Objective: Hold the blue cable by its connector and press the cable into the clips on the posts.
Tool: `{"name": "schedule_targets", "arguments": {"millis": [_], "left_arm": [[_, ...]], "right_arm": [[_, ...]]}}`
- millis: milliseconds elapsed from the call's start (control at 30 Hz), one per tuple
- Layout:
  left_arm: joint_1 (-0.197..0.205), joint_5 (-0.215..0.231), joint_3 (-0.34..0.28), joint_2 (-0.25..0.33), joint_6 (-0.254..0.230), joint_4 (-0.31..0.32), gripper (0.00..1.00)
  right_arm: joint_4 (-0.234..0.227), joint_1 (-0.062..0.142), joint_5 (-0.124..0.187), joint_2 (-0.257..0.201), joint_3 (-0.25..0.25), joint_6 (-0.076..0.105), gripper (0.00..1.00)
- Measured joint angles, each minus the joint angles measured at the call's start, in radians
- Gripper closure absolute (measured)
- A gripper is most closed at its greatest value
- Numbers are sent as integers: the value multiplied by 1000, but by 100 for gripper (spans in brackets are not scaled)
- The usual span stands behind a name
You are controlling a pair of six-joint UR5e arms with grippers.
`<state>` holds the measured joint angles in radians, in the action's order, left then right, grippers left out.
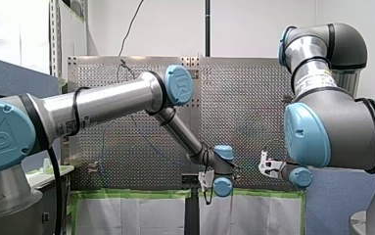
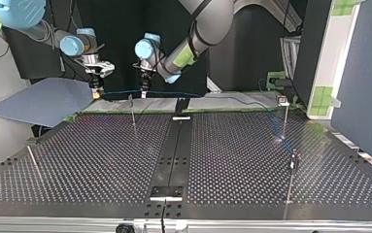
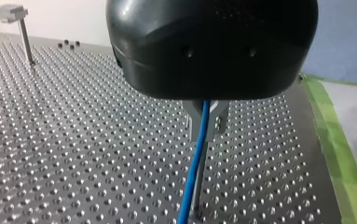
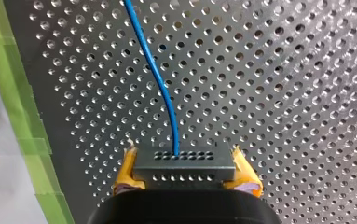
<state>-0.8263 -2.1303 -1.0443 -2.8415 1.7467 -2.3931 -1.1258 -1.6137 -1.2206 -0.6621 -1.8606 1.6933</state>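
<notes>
**A:** Where is the blue cable [image 4: 160,88]?

**B:** Its connector [image 4: 184,164] sits clenched in my right hand [image 4: 185,171], with the yellow pads [image 4: 126,171] on both of its sides; the cable leaves the connector's front and runs out over the perforated tabletop [image 4: 283,93].

**A:** And my left hand [image 3: 207,120]?

**B:** Further along the cable from the connector; its metal fingers [image 3: 220,119] pinch the cable, 1 on each side; the cable hangs on below them.

**A:** Any posts?

**B:** In the top view 1 thin post [image 2: 132,110] stands just past the connector, between the 2 hands; the cable crosses about level with its top; I cannot tell whether it is seated there; a taller post [image 2: 285,119] stands well away from the connector, beyond the left hand, and the cable runs on toward it.
</notes>
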Motion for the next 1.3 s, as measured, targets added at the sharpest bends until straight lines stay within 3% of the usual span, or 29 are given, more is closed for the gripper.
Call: {"name": "schedule_targets", "arguments": {"millis": [233,933,1300], "left_arm": [[16,18,9,0,0,-1,100],[24,73,67,-29,0,-34,100],[29,87,54,-32,3,-29,100]], "right_arm": [[-3,13,4,1,5,13,100],[-14,31,-5,4,12,19,100],[-14,32,-5,6,13,18,100]]}}
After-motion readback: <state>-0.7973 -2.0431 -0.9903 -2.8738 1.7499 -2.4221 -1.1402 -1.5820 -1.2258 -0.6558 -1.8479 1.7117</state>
